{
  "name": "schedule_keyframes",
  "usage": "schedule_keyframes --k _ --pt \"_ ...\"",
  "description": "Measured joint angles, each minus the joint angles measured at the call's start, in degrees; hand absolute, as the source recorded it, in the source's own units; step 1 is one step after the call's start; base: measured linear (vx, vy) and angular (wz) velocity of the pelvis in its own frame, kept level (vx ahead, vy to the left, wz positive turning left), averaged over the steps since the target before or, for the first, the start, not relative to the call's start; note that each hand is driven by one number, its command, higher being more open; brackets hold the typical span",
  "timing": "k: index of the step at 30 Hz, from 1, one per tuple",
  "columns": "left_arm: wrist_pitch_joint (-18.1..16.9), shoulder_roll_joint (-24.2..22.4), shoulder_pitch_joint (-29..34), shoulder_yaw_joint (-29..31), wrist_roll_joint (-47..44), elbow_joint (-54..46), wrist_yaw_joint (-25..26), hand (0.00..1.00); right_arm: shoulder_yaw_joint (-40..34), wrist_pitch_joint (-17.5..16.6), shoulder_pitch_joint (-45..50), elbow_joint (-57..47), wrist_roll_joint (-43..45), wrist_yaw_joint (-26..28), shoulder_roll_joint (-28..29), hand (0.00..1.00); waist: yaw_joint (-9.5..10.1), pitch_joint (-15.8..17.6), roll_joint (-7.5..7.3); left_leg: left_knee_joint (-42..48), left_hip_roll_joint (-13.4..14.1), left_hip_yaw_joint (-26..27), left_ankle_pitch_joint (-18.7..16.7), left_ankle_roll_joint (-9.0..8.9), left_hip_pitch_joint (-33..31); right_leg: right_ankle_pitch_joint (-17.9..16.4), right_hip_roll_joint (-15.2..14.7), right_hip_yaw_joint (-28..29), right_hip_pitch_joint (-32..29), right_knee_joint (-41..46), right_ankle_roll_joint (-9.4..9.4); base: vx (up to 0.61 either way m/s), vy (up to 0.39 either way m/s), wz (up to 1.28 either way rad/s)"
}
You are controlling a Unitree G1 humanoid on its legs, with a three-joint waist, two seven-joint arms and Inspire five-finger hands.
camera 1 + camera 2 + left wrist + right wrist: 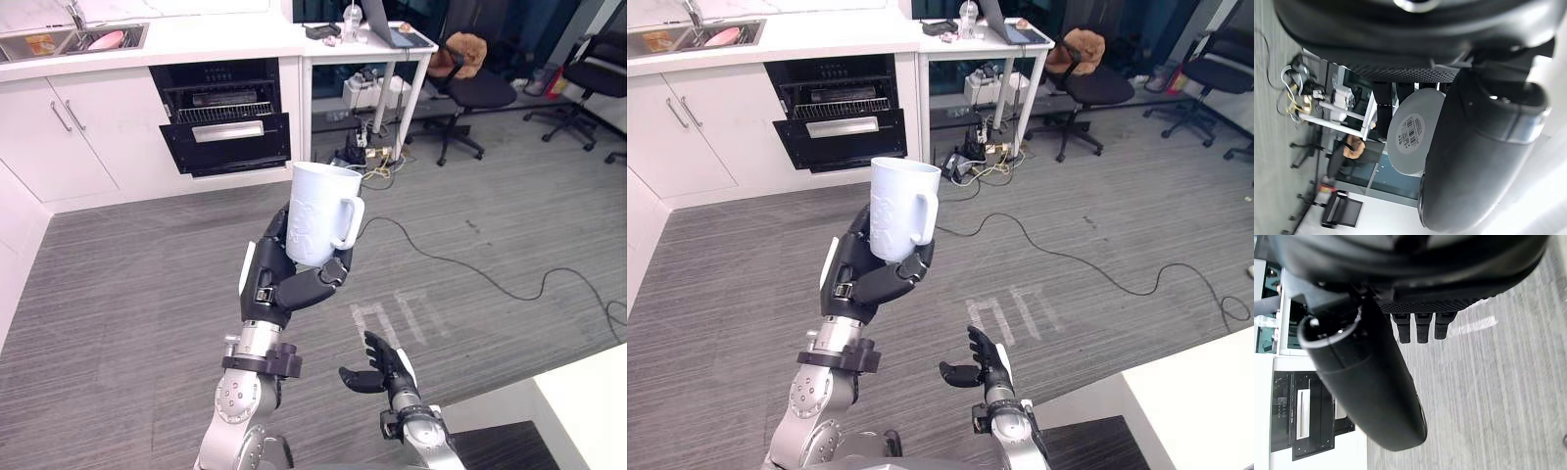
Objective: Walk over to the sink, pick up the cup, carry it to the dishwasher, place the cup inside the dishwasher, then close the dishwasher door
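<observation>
Left hand (284, 279) clamped round white handled ceramic cup (318, 220), upright | step: carry | next: you walk it to open black dishwasher (225, 132) at 11 o'clock | right hand (382, 370) slack, empty

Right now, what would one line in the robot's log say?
left hand: holding white cup upright | right hand: open, empty | dishwasher: door open, ahead

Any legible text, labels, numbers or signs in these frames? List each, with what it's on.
No text can be read.
Barcode sticker on the base of the white cup, held in the left hand: print too small to read.
Raised pattern on the cup's side: too faint to tell.
White floor marks: plain strips, no letters that I can tell.
</observation>
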Motion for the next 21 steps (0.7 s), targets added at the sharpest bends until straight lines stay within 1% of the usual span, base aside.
schedule_keyframes --k 1,3,4,5,6,7,8,9,10,11,12,13,14,15,16,17,18,19,21 --pt "0.02 0.16 0.18 -0.32 0.00 0.62 -0.01 0.30 -0.32 0.01 -0.01 0.00 -1.03 -0.10 -0.09 0.90 -0.26 0.00 -0.02 -0.72 -0.92 -0.41 0.13 0.31 0.28 0.03 -0.62 0.03 -0.07 0.66 0.02 0.09 0.114 0.26" --pt "0.35 0.15 0.70 -0.37 0.01 1.04 -0.02 0.30 -0.33 0.02 -0.22 0.00 -2.10 -0.14 -0.62 0.90 -0.18 -0.02 0.03 -2.78 -1.84 -0.51 0.58 0.83 1.83 0.02 -1.22 0.81 -2.19 6.00 0.03 0.07 0.112 0.14" --pt "0.35 0.04 1.29 -0.30 0.01 1.03 -0.03 0.30 -0.40 0.02 -0.44 -0.05 -2.31 -0.17 -0.82 0.90 -0.36 0.00 0.03 -3.91 -2.19 -0.71 0.73 1.04 3.12 0.03 -1.42 1.21 -4.73 12.49 0.05 0.07 0.113 0.10" --pt "0.36 0.09 1.59 0.00 0.05 1.01 -0.03 0.30 -0.73 0.02 -0.67 -0.24 -3.41 -0.24 -0.87 0.90 -0.56 0.29 -0.45 -5.12 -3.11 -1.05 0.89 1.34 4.69 0.23 -2.27 1.65 -7.82 20.96 0.45 0.08 0.107 0.18" --pt "0.39 0.14 1.65 0.04 0.08 1.01 -0.03 0.30 -1.10 0.02 -0.80 -0.31 -3.89 -0.25 -0.85 0.90 -0.93 0.43 -0.68 -5.73 -3.79 -1.50 1.05 1.63 5.50 0.89 -2.71 2.05 -9.39 25.25 1.46 0.11 0.095 0.47" --pt "0.46 0.27 1.65 0.03 0.10 1.01 -0.04 0.30 -1.62 0.03 -0.96 -0.33 -4.36 -0.42 -0.92 0.90 -2.16 0.57 -0.59 -6.35 -4.60 -3.34 1.20 2.19 6.69 1.87 -2.85 3.99 -11.97 31.65 1.36 0.10 0.056 0.61" --pt "0.45 0.23 1.67 0.13 0.10 1.01 -0.05 0.30 -1.70 0.03 -0.97 -0.37 -4.40 -0.48 -1.00 0.90 -2.84 0.50 -0.33 -6.48 -4.80 -4.26 1.13 2.37 6.97 0.51 -2.55 5.08 -12.47 32.90 0.49 0.12 0.042 0.73" --pt "0.29 0.13 1.55 0.30 0.10 0.87 -0.02 0.30 -1.60 0.02 -0.92 -1.00 -4.51 -0.50 -1.19 0.90 -3.04 0.32 -0.30 -7.20 -5.20 -5.17 1.11 2.34 7.25 -2.36 -1.78 6.62 -14.05 32.23 -0.42 0.09 -0.018 0.53" --pt "0.12 0.13 1.22 0.50 0.09 0.87 -0.01 0.30 -1.38 0.02 -0.95 -2.16 -4.82 -0.50 -1.20 0.90 -2.55 0.33 -0.25 -7.50 -5.30 -6.34 1.14 2.17 7.22 -4.18 -0.80 7.88 -15.74 29.47 -1.10 0.09 -0.038 0.47" --pt "0.13 0.17 1.15 0.53 0.09 0.88 0.01 0.30 -1.28 0.02 -0.92 -2.79 -5.23 -0.48 -1.19 0.90 -2.71 0.32 -0.27 -7.57 -5.30 -7.25 1.24 2.00 7.20 -4.51 -0.10 8.60 -16.14 27.55 -1.26 0.09 -0.083 0.62" --pt "0.13 0.19 1.12 0.31 0.05 0.91 0.04 0.30 -1.26 0.02 -0.57 -3.99 -5.86 -0.47 -1.18 0.90 -3.21 0.37 -0.19 -7.53 -5.44 -8.89 1.30 1.60 7.07 -4.59 0.88 10.45 -16.51 23.10 -1.28 0.11 -0.110 0.78" --pt "0.12 0.19 1.07 0.03 0.05 0.91 0.09 0.30 -1.24 0.01 0.18 -5.59 -6.00 -0.51 -1.18 0.90 -3.20 0.05 -0.88 -6.54 -6.42 -10.08 0.95 0.97 6.56 -1.94 0.78 11.53 -16.09 16.87 -0.67 0.11 -0.124 0.74" --pt "0.12 0.25 0.90 0.06 0.06 0.92 0.12 0.30 -1.21 0.02 0.23 -6.12 -6.02 -0.51 -1.12 0.90 -3.07 0.05 -1.68 -5.88 -7.28 -10.36 0.52 0.64 6.53 0.47 0.20 12.15 -16.00 14.33 -0.01 0.14 -0.161 0.53" --pt "0.40 -0.58 0.69 -0.14 0.08 1.86 0.22 0.30 -1.25 0.12 -0.16 -6.23 -6.04 -0.49 -2.01 0.90 -2.68 0.08 -0.43 -4.62 -6.61 -11.09 -0.27 0.01 6.52 0.09 0.40 11.78 -15.10 13.87 1.75 0.15 -0.164 0.24" --pt "0.46 -0.69 1.04 -0.34 0.09 1.92 0.30 0.30 -1.24 0.11 -0.24 -6.42 -6.07 -0.47 -2.54 0.90 -2.40 -0.64 0.78 -4.88 -5.52 -11.46 -0.49 -0.36 6.34 0.70 1.36 11.28 -14.50 12.16 1.11 0.18 -0.182 0.12" --pt "0.45 -0.70 1.09 -0.51 0.10 1.91 0.29 0.30 -1.25 0.08 -0.25 -6.61 -6.07 -0.50 -2.94 0.90 -2.40 -1.17 1.63 -5.48 -4.14 -11.67 -0.53 -0.91 6.32 1.86 2.57 10.65 -13.45 9.38 0.31 0.14 -0.129 -0.03" --pt "0.41 -0.70 1.08 -0.54 0.09 1.90 0.27 0.30 -1.27 0.08 -0.23 -6.62 -6.07 -0.50 -3.04 0.90 -2.39 -1.44 2.07 -6.06 -3.47 -11.68 -0.44 -1.17 6.63 2.50 3.15 10.43 -12.72 8.02 -0.04 0.15 -0.127 -0.09" --pt "0.38 -0.69 1.09 -0.53 0.07 1.90 0.19 0.30 -1.38 0.08 -0.12 -6.62 -6.07 -0.51 -3.21 0.90 -2.44 -1.61 2.28 -7.30 -2.39 -11.66 -0.24 -1.76 7.50 3.67 4.16 10.29 -11.20 5.49 -0.65 0.11 -0.100 -0.09" --pt "0.38 -0.67 1.12 -0.63 0.07 1.93 -0.18 0.30 -2.20 0.08 -0.04 -6.64 -6.07 -0.51 -3.35 0.90 -2.75 -1.65 2.19 -8.89 -1.44 -11.66 0.07 -2.39 8.55 4.59 5.01 10.14 -9.79 3.07 -1.22 0.12 -0.104 -0.08"
